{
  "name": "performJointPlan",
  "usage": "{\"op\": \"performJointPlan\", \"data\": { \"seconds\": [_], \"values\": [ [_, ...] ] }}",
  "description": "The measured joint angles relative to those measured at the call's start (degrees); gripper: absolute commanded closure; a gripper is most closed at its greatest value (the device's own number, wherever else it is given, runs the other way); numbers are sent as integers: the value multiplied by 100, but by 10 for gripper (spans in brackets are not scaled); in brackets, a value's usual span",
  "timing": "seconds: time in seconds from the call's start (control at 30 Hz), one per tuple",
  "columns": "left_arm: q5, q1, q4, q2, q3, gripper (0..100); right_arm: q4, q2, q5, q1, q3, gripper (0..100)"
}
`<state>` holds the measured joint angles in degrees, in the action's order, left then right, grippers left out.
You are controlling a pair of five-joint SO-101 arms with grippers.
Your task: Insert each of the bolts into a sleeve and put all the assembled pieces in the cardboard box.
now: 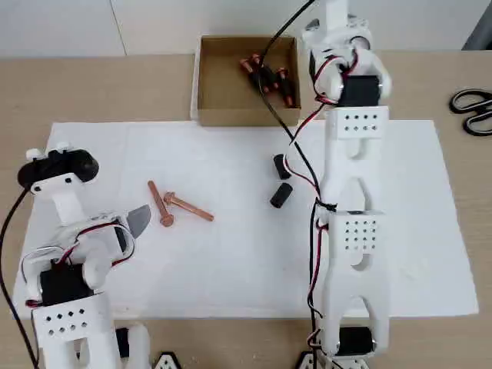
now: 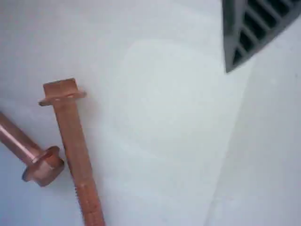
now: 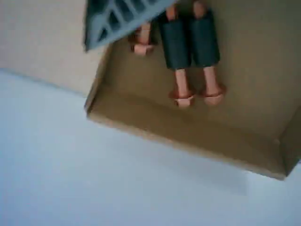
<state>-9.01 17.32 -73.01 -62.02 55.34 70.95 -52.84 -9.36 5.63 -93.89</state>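
Note:
Two bare copper bolts (image 1: pixel 160 204) (image 1: pixel 189 207) lie touching on the white sheet at the left; the left wrist view has them close, as one long bolt (image 2: pixel 73 150) and another's head (image 2: pixel 43 167). My left gripper (image 1: pixel 132 224) hovers just beside them, open and empty, one grey finger (image 2: pixel 254 28) showing. Two black sleeves (image 1: pixel 281 167) (image 1: pixel 281 195) lie mid-sheet. The cardboard box (image 1: pixel 211 92) holds assembled pieces (image 1: pixel 269 73), bolts in sleeves (image 3: pixel 190 42). My right gripper (image 1: pixel 317 34) is at the box's right rim, open with nothing held, its finger (image 3: pixel 127 16) above the pieces.
The white sheet (image 1: pixel 231 261) covers the middle of the wooden table. Scissors (image 1: pixel 473 108) lie at the far right edge. The right arm's body and cables stretch from the front edge up to the box, passing just right of the sleeves.

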Motion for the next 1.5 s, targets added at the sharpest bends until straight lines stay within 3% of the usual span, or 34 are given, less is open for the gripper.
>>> {"op": "performJointPlan", "data": {
  "seconds": [0.33, 0.53, 0.83, 1.03, 1.5],
  "values": [
    [114, 35, 0, 0, 0, 683, 2347, 2215, 0, -9, -62, 840],
    [545, 35, -396, 0, -105, 683, 2532, 3103, 0, -246, -62, 841],
    [589, 35, -800, 0, -642, 683, 2593, 4264, 0, -554, 299, 841],
    [589, 35, -905, 0, -756, 683, 2593, 5582, 0, -844, 2189, 841],
    [589, 35, -1081, 0, -1099, 683, 2224, 8976, 0, -853, 8835, 840]
  ]
}}
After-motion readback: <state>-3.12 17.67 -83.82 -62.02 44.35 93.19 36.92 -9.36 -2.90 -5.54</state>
